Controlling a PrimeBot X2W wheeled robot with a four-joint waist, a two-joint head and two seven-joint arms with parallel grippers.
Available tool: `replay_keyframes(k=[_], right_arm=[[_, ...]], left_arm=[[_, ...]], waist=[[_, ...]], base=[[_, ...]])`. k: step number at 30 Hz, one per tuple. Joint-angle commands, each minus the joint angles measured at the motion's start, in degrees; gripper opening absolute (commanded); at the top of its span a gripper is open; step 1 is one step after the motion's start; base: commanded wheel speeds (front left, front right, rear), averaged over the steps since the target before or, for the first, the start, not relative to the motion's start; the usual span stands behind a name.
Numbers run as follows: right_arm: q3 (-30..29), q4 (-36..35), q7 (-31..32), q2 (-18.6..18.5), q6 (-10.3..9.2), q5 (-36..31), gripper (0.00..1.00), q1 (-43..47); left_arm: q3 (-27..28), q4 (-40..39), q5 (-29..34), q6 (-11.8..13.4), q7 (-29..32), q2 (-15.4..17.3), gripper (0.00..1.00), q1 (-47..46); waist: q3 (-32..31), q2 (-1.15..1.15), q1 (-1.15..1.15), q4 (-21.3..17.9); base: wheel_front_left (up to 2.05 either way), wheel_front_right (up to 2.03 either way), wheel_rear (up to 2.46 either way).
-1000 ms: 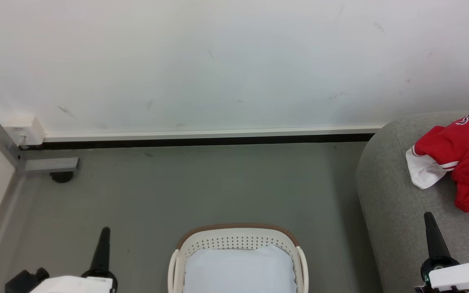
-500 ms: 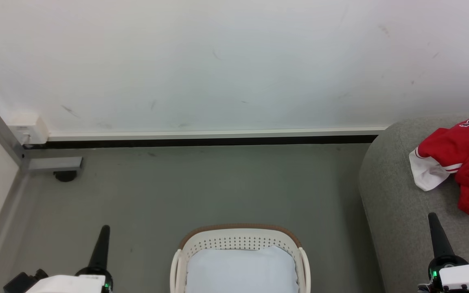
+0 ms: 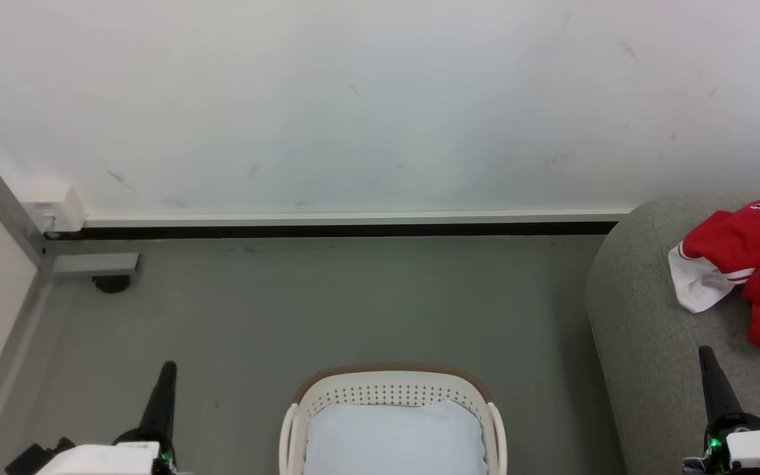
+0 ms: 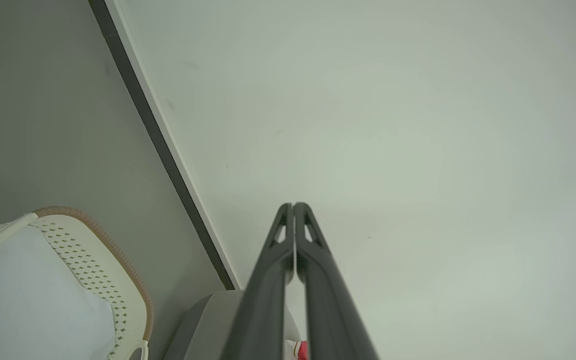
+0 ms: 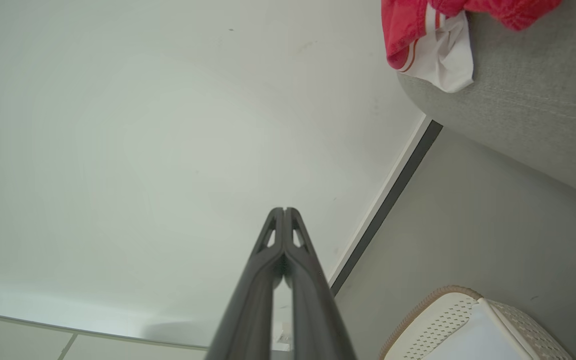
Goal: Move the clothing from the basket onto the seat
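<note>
Low and near, the left gripper (image 3: 168,365) and right gripper (image 3: 704,349) point straight at the far wall (image 3: 380,99), both pinched closed and empty. One red heap of clothing (image 3: 753,247) lies on the seat (image 3: 644,343) at right; one basket (image 3: 390,371), centre, holds one pale pad (image 3: 393,439).

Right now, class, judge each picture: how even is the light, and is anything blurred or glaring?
Head view: soft even light, sharp, faint shade beside the seat. Left wrist view: dimmer, left gripper blurred. Right wrist view: wall washed pale, clothing sharp.
</note>
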State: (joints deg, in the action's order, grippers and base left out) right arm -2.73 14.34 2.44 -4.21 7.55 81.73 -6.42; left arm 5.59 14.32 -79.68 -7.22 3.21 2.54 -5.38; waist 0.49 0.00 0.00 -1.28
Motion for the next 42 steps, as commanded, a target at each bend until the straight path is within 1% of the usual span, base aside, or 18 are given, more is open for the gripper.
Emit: replay_keyframes(k=[1, 30, 42], right_arm=[[-0.5, -0.5, 0.1, -0.1, -0.09, 0.9, 0.0, 0.3], [-3.1, -0.5, 3.5, 0.7, -0.12, 11.5, 0.0, 0.6], [-3.2, -0.5, 3.6, 0.8, -0.12, 11.3, 0.0, 0.6]], left_arm=[[0.3, -0.4, -0.9, -0.3, 0.4, 0.5, 0.0, -0.7], [1.1, -0.3, -13.0, -0.4, 3.5, 0.5, 0.0, -1.1], [1.1, -0.3, -13.1, -0.4, 3.6, 0.5, 0.0, -1.1]], waist=[[0.0, 0.0, 0.0, 0.0], [-0.3, 0.0, 0.0, 1.3], [-0.3, 0.0, 0.0, 1.3]], base=[[0.0, 0.0, 0.0], [0.0, 0.0, 0.0], [0.0, 0.0, 0.0]])
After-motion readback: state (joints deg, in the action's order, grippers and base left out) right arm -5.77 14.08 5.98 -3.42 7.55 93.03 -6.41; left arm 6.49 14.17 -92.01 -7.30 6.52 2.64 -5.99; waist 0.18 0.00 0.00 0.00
